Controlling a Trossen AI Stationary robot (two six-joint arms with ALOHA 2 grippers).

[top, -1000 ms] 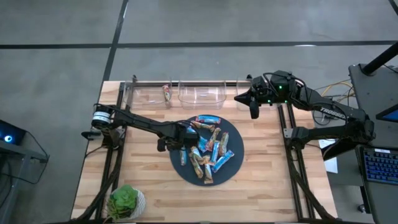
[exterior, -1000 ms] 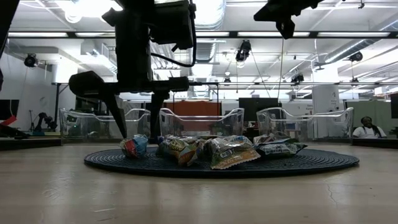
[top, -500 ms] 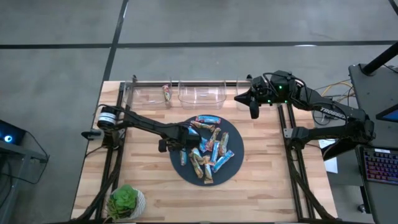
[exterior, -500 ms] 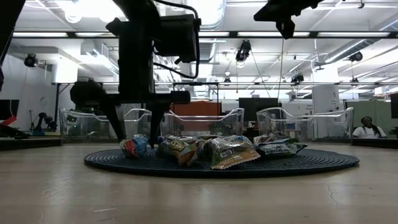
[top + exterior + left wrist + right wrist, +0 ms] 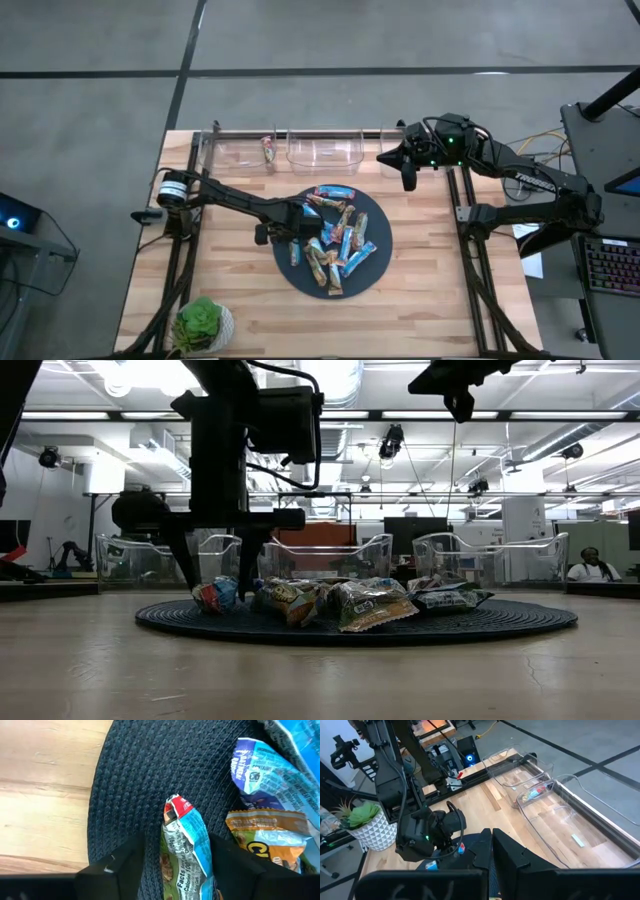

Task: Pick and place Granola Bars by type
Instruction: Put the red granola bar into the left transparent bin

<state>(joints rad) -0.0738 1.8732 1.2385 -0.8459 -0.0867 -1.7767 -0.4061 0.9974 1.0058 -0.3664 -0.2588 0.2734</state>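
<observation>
Left wrist view shows the left gripper (image 5: pixel 172 865) spread wide around 1 blue-and-red bar (image 5: pixel 185 850) — light, crinkly, slippery; pinch mid-length. Right gripper (image 5: pixel 408 180) waits — fingers shut.

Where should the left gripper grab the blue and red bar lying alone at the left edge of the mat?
Across its middle, coming straight down. The blue and red bar lies flat and alone on the dark woven mat, its long sides bare, and the left gripper hangs open with a finger on each side. The crimped red end looks too thin to pinch. The right gripper waits by the clear bins.
</observation>
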